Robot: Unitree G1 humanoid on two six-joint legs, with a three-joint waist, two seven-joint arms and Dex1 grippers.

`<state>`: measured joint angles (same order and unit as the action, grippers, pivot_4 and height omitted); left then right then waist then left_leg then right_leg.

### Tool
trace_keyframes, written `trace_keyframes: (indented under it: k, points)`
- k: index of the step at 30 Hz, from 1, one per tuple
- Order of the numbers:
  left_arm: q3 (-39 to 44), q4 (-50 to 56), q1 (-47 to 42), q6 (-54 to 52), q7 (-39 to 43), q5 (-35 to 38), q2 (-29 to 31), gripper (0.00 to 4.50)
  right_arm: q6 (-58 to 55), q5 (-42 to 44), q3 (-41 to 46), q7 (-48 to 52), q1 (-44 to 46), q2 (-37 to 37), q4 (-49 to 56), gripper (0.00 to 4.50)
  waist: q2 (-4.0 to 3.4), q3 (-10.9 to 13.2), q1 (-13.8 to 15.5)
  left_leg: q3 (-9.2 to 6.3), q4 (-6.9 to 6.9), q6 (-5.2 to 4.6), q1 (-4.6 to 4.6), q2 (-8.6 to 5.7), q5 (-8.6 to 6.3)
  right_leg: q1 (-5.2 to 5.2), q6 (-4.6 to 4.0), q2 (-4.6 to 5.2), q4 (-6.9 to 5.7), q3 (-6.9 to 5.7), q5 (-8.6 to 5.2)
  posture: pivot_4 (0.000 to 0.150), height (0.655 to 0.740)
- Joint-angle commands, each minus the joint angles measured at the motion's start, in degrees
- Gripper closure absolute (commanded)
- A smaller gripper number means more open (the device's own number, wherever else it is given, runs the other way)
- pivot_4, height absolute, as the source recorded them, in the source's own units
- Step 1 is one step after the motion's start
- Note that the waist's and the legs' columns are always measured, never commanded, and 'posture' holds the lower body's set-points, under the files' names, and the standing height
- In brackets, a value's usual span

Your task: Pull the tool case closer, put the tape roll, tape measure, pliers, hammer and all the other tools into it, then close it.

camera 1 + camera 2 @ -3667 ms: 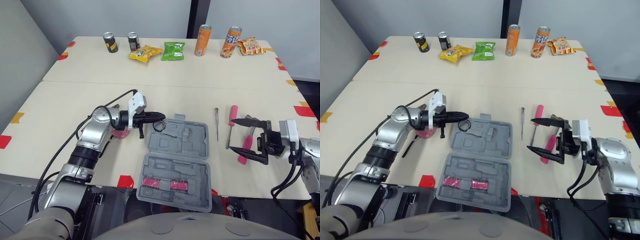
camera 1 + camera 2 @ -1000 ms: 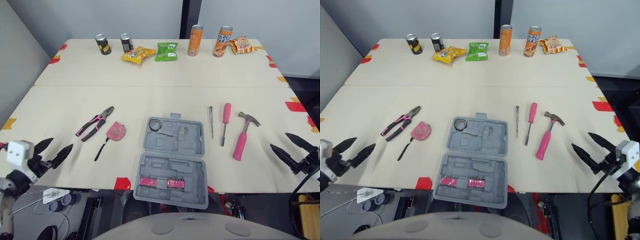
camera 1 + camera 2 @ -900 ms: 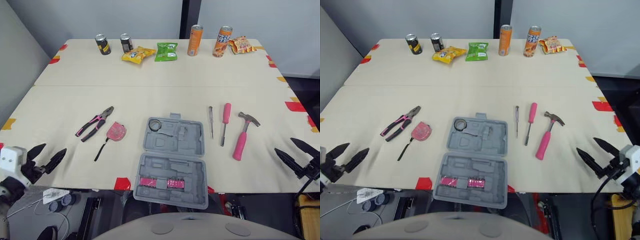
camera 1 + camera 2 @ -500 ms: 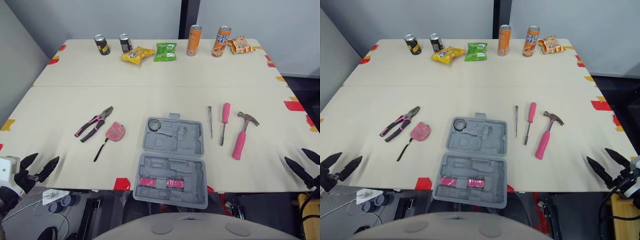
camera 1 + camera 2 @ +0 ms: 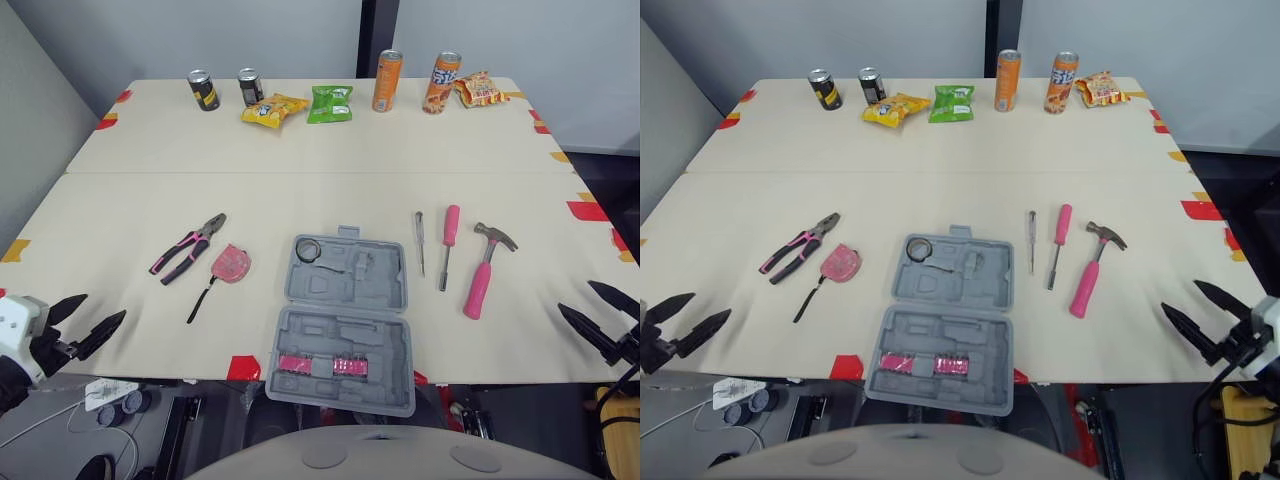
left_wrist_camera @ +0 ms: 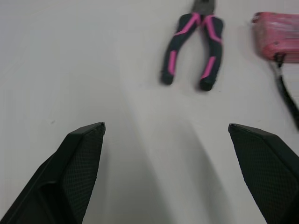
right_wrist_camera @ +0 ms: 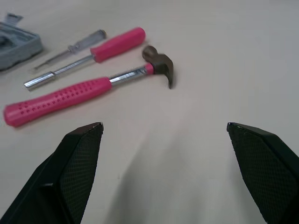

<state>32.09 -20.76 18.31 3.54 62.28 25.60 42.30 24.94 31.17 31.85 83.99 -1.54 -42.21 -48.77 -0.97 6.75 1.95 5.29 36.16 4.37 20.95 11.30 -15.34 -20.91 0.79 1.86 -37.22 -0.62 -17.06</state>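
The grey tool case (image 5: pixel 345 320) lies open at the table's near edge, with a pink bit strip (image 5: pixel 325 364) in its near half and the black tape roll (image 5: pixel 308 249) in its far left corner. To its left lie the pink tape measure (image 5: pixel 232 263) and the pliers (image 5: pixel 187 247). To its right lie a thin screwdriver (image 5: pixel 420 243), a pink-handled driver (image 5: pixel 447 240) and the pink hammer (image 5: pixel 484 272). My left gripper (image 5: pixel 100 308) hovers open and empty at the near left edge, short of the pliers (image 6: pixel 191 46). My right gripper (image 5: pixel 577 297) is open and empty at the near right edge, short of the hammer (image 7: pixel 88 93).
Along the far edge stand two dark cans (image 5: pixel 203 89), a yellow snack bag (image 5: pixel 273 107), a green bag (image 5: pixel 329 103), two orange cans (image 5: pixel 386 80) and another snack bag (image 5: pixel 478 90). Red tape marks (image 5: pixel 246 366) dot the table's rim.
Both arms have drawn back from the case and the hammer to the table's near corners. In the last half second both grippers crept slightly forward over the table. The tools lie still.
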Motion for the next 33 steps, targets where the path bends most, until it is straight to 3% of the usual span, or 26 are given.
trace_keyframes:
  k: [1,6,13,17,25,31,33]
  points:
    - [-2.5,7.1,0.9,-2.9,1.0,0.5,0.5,0.05,-2.2,2.0,-0.5,2.2,0.2,-0.4,7.2,0.0,0.0,0.0,0.0,-0.02,0.01,-0.01,0.02,0.0,0.0,-0.01,0.01,0.0,-0.01,-0.04,0.01,0.15,0.74]
    - [-7.2,16.5,0.8,-6.8,-0.8,0.2,-1.1,0.05,-9.5,4.9,-4.3,4.4,-1.6,0.3,21.9,0.0,0.0,0.0,0.1,-0.04,0.02,-0.2,0.02,0.01,0.01,-0.03,0.02,0.0,-0.1,-0.1,0.01,0.15,0.74]
    - [-13.7,20.6,-0.6,-6.4,-7.3,-4.0,-6.3,0.05,-21.9,8.9,-12.4,0.4,-2.5,1.0,45.9,0.0,-0.08,0.0,0.0,-0.06,0.0,-0.43,0.02,0.02,0.02,-0.07,0.01,-0.01,-0.17,-0.2,0.01,0.15,0.74]
    - [-15.7,21.9,-0.5,-5.7,-12.2,-6.5,-9.6,0.05,-25.6,10.1,-14.9,-0.4,-2.4,0.8,53.9,0.0,-0.06,0.0,0.3,-0.11,0.01,-0.43,0.03,0.04,0.02,-0.07,0.02,-0.01,-0.19,-0.24,0.01,0.15,0.74]
    - [-18.7,20.1,-4.1,-5.2,-19.1,-9.8,-13.7,0.05,-23.0,6.8,-17.2,5.6,0.1,-1.5,53.0,0.0,-0.02,0.0,0.3,-0.11,0.01,-0.41,0.08,-0.03,0.03,-0.05,0.04,0.0,-0.16,-0.17,0.02,0.15,0.74]
    - [-20.4,18.6,-5.8,-5.7,-19.8,-10.6,-14.3,0.05,-21.8,6.4,-17.7,5.9,1.7,-1.8,50.6,0.0,-0.02,0.0,0.0,-0.1,0.01,-0.3,0.03,-0.11,0.09,-0.05,0.1,-0.08,-0.27,-0.09,0.05,0.15,0.74]
    - [-20.5,18.3,-5.6,-5.5,-20.1,-10.8,-14.4,0.56,-21.5,6.5,-17.5,5.4,1.9,-1.7,50.5,0.0,-0.02,0.0,0.0,-0.1,0.01,-0.22,0.03,-0.15,0.13,-0.05,0.11,-0.1,-0.27,-0.07,0.06,0.15,0.74]
